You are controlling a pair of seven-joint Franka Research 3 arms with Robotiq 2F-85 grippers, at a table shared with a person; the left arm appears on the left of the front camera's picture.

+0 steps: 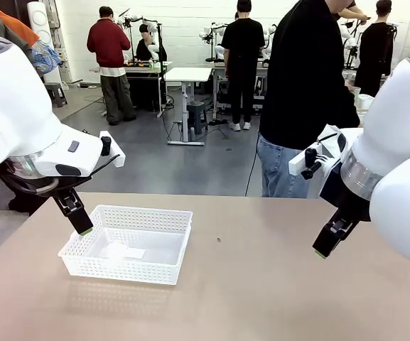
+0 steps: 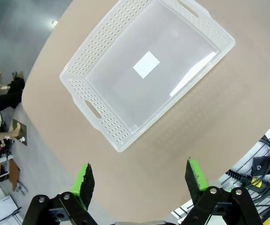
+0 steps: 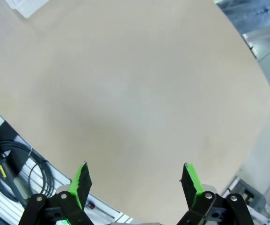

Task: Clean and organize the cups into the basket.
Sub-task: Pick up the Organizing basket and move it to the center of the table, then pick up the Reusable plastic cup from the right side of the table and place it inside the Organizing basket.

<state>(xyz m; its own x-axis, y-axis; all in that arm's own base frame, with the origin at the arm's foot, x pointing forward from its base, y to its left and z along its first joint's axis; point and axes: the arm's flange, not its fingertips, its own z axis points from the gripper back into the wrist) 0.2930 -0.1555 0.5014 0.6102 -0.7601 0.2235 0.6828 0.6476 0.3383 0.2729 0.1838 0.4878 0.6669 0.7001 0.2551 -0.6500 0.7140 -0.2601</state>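
The beige tabletop [image 1: 276, 284] is the largest thing before us. A person [image 1: 304, 85] in a black top stands at its far side, right of the middle. The white basket [image 1: 119, 268] rests flat on the left part of the tabletop and holds no cups yet. Our left end effector [image 2: 142, 176] hovers above the basket's left edge, its fingers spread wide with nothing between them. Our right end effector [image 3: 135, 180] hangs over bare tabletop at the right, also spread and empty. A small white label [image 2: 146, 64] lies on the basket's floor. We judge that the step in hand is to take a first cup. To do it well, we should close squarely on the middle of its tapered wall, lift it over the lattice rim, and set it upright in one corner, so that room is left for the others.
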